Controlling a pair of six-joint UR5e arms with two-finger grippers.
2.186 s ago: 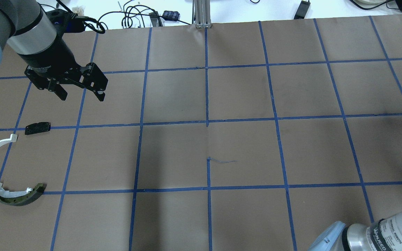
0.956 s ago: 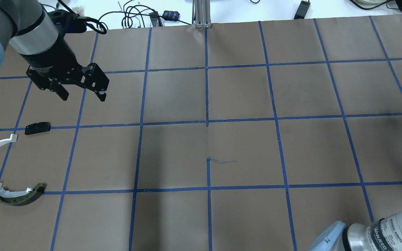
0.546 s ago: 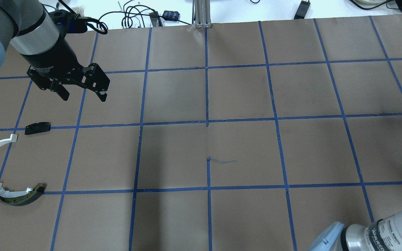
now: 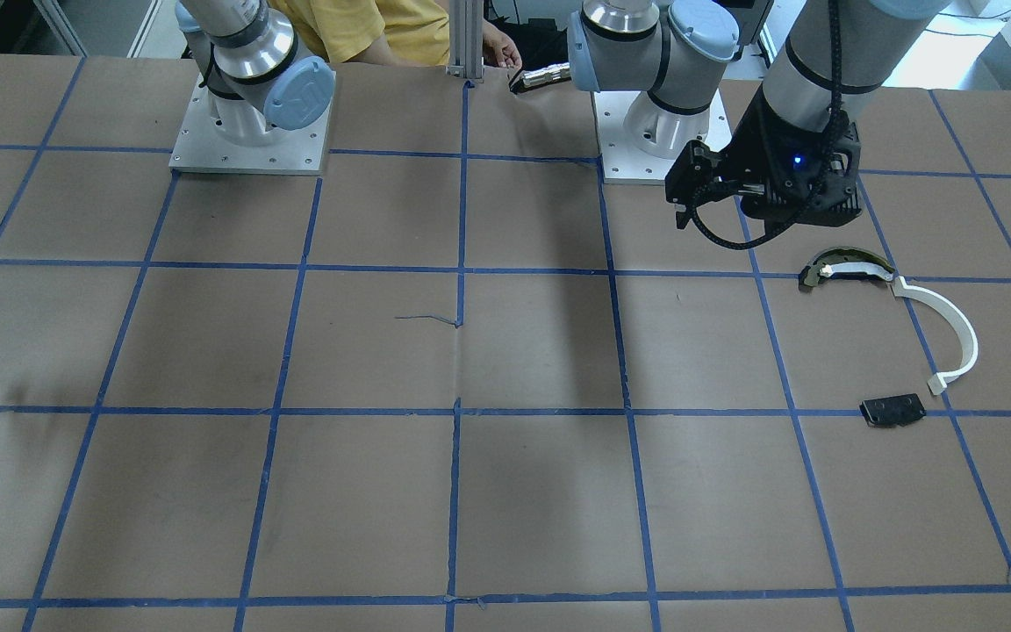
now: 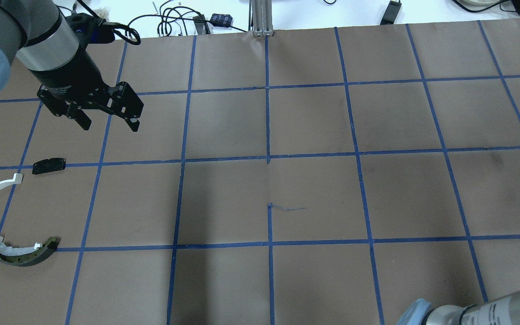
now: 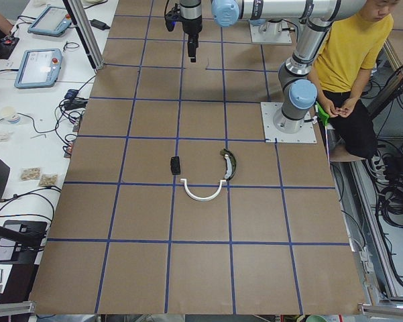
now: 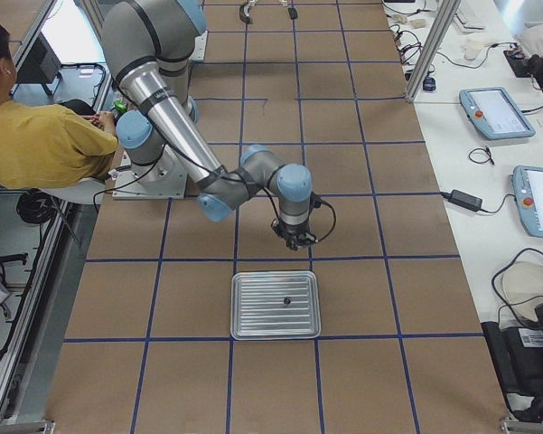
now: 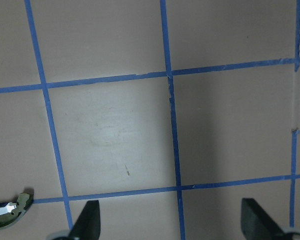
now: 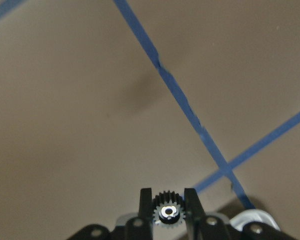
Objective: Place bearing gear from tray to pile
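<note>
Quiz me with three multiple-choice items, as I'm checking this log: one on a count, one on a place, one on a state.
1. How many parts form the pile? A one; B five; C three.
2. Where is the bearing gear? A on the pile; B between the right gripper's fingers; C flat on the table.
3. How is the left gripper? A open, empty; B shut on a cable; C shut on a screw.
Key: C, white arc, olive-edged piece, black plate; B, the wrist view shows it clamped; A, its fingers stand apart, nothing between.
</note>
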